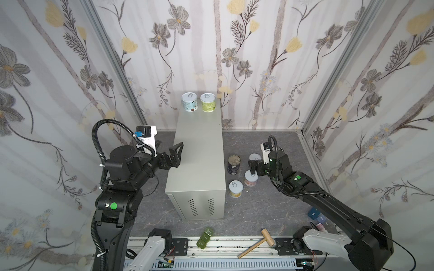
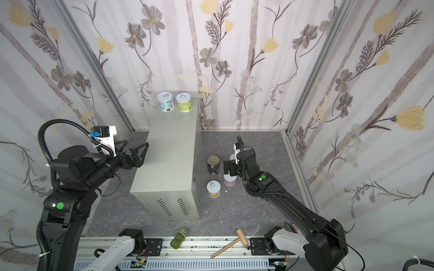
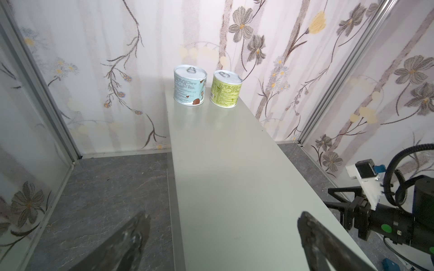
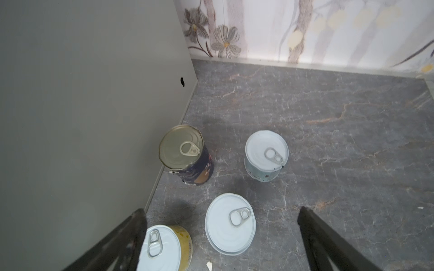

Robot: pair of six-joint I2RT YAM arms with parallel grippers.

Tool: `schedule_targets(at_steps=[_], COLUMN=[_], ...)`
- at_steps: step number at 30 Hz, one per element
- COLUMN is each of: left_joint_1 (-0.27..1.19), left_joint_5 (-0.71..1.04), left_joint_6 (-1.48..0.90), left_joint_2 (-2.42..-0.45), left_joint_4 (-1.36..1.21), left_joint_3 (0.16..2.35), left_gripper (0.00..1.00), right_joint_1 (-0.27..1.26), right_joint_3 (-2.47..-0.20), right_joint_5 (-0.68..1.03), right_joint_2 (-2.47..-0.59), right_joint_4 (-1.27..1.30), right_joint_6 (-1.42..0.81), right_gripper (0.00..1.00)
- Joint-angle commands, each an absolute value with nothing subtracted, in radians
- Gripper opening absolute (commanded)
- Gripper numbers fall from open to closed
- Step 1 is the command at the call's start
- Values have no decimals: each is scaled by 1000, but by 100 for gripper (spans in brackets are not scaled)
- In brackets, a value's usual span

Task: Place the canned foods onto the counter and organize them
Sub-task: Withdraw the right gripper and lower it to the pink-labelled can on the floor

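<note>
The counter (image 1: 199, 152) (image 2: 171, 152) is a tall beige-grey box; two canned foods stand at its far end, a blue-label one (image 1: 189, 102) (image 3: 189, 86) and a green-label one (image 1: 208, 102) (image 3: 226, 89). On the floor right of it stand a navy can (image 1: 233, 165) (image 4: 180, 150), a pale-blue can (image 1: 254, 157) (image 4: 266, 152), a pink can (image 1: 250, 178) (image 4: 230, 225) and a yellow can (image 1: 235, 188) (image 4: 164, 246). My left gripper (image 1: 170, 144) (image 3: 223, 215) hangs open and empty at the counter's left edge. My right gripper (image 1: 252, 170) (image 4: 222, 211) is open above the pink can.
Green blocks (image 1: 204, 237) and a wooden mallet (image 1: 256, 242) lie at the front rail. Small blue items (image 1: 314, 214) sit under the right arm. Floral walls close in the back and both sides. The counter's vent slits (image 1: 202, 206) face the front.
</note>
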State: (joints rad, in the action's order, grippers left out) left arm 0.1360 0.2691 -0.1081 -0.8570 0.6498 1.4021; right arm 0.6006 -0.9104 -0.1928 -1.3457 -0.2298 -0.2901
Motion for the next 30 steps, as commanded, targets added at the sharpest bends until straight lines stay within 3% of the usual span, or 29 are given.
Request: schedule_targets(at_steps=[1, 19, 30], left_joint_1=[135, 135, 135], left_joint_5=[236, 294, 288], left_joint_6=[-139, -169, -153], left_joint_2=[-893, -944, -917], left_joint_4=[702, 741, 760], left_joint_3=[1446, 1473, 1467], left_gripper=[100, 100, 100], right_joint_1=[601, 604, 626], right_joint_3=[-895, -833, -890], right_joint_5=[-169, -150, -212], right_joint_2=[-1390, -1674, -1799], right_joint_4=[-250, -118, -82], right_joint_6=[-361, -465, -468], right_gripper=[100, 98, 80])
